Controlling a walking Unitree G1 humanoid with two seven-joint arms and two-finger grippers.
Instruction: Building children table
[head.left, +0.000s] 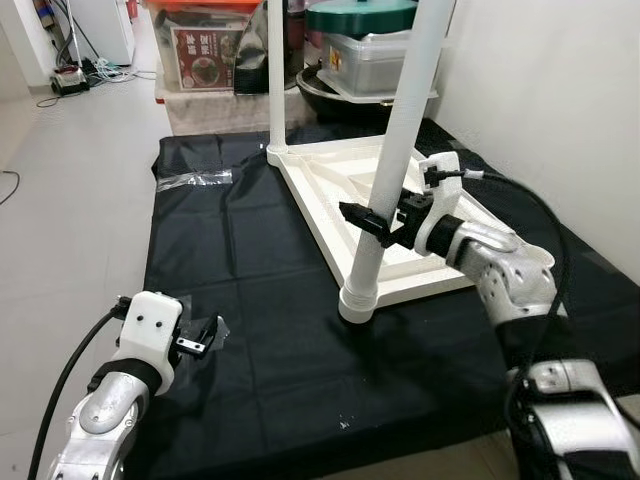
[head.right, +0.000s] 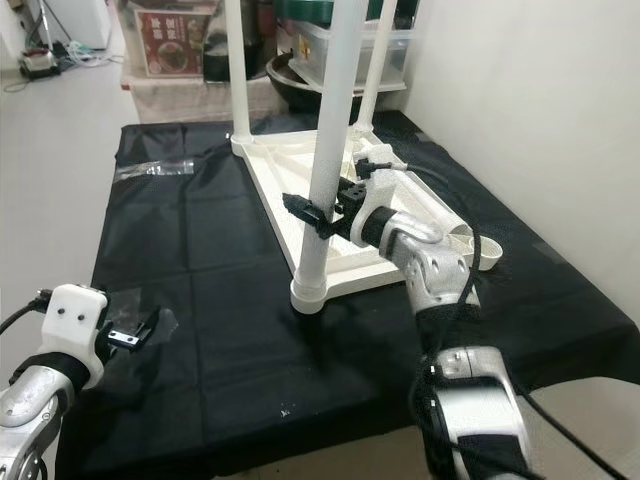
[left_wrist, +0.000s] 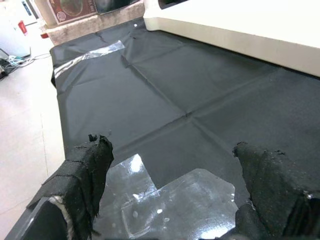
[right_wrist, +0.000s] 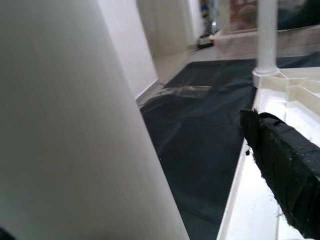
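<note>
Even indoor light is filling both eye views, bright and sharp, with only soft shadows lying on the black cloth. Glare is bouncing off the plastic film in the left wrist view. In the right wrist view the white leg is looming close, blurred and smeared, while the floor behind is washing out pale.

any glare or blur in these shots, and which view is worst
Left wrist view: glare on the clear plastic sheet lying on the black cloth; its fingers look soft. Right wrist view is worst: the white table leg sits so close it blurs into a pale streaked mass. Eye views: sharp and evenly lit, with the right gripper around that leg.
</note>
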